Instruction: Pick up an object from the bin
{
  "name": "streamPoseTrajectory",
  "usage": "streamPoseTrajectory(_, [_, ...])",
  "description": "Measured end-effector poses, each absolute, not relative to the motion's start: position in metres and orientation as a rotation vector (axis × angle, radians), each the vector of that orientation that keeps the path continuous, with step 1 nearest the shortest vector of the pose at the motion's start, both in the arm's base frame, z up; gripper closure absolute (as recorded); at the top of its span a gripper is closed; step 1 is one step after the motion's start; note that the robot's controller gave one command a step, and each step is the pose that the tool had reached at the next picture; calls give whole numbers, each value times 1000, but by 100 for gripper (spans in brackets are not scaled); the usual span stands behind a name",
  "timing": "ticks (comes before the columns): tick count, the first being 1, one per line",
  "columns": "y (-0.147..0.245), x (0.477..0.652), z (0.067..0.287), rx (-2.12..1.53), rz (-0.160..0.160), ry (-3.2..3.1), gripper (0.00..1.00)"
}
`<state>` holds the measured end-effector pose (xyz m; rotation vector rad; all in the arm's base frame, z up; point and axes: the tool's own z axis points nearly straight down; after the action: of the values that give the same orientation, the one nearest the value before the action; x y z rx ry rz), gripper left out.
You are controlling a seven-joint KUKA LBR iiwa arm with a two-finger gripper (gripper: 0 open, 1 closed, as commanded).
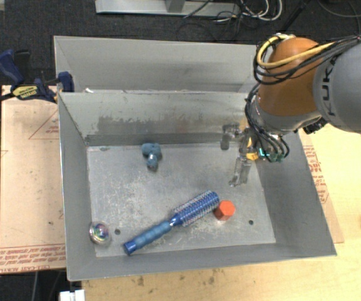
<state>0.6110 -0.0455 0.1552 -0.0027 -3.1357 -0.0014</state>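
Arm (350, 93) comes in from the right, orange wrist cover (287, 83) above the bin's right rear corner, wrist pointing down. Gripper (237, 165) hangs over bare floor of the grey metal bin (168, 61), right of centre, touching none of the loose items. Can't tell if it's apart or together. Nearest items: small orange-red block (224, 211) and blue plastic hairbrush (168, 222), just beside each other, toward the front. Small blue lumpy piece (151, 155) sits mid-rear, shiny marble-like ball (99, 232) front-left.
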Motion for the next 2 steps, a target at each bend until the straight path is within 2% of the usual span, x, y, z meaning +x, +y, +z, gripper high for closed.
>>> streamPoseTrajectory(1, [-28, 545, 73, 335, -1, -3124, 0])
streamPoseTrajectory(2, [51, 545, 70, 1006, -6, -2980, 0])
